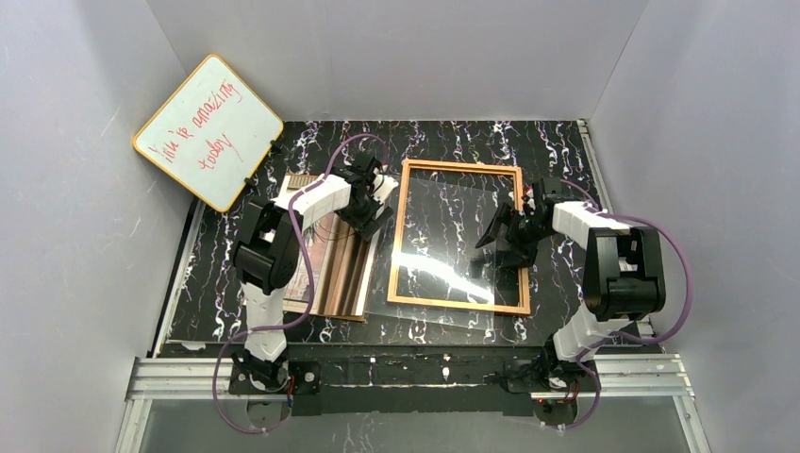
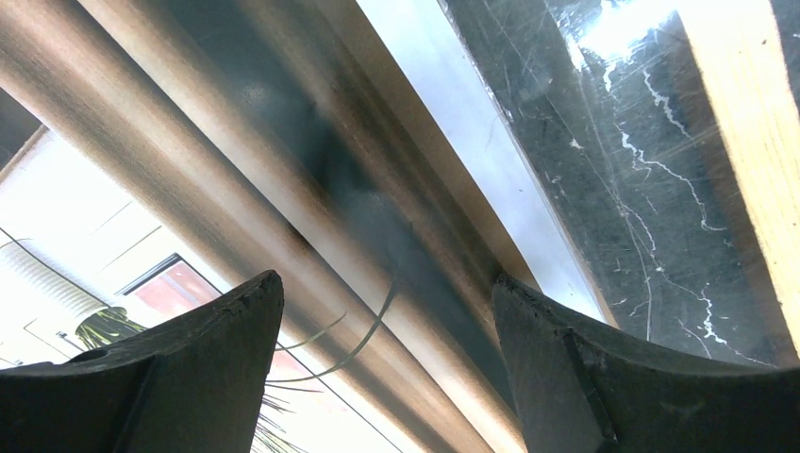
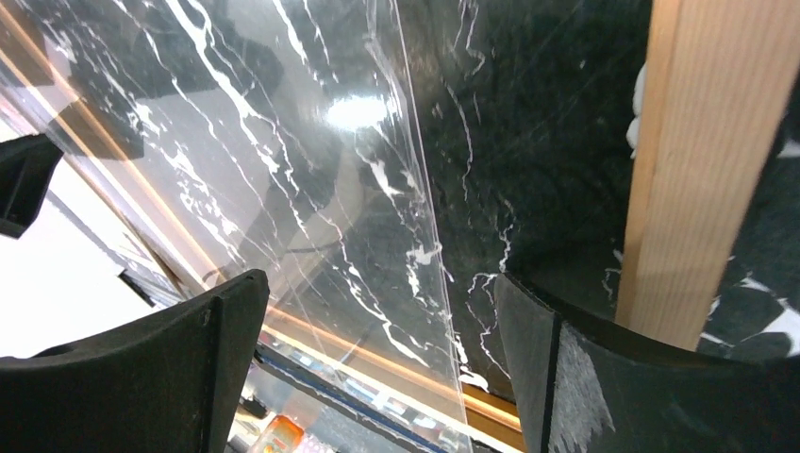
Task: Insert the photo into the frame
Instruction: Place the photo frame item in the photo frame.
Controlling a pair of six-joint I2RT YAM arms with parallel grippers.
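Bright overhead glare on clear pane [image 1: 443, 269]

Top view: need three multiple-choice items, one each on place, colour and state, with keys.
1. Where does the photo lie relative to the frame?
A. to its left
B. inside it
C. to its right

2. What colour is the writing on the whiteboard?
A. blue
B. red
C. green

3. The right gripper is:
A. shut on the frame
B. shut on the photo
C. open

Key:
1 A, the photo lies on the table outside the frame's left edge.
2 B, the handwritten letters are red.
3 C, its fingers stand apart above the pane, clamping nothing.
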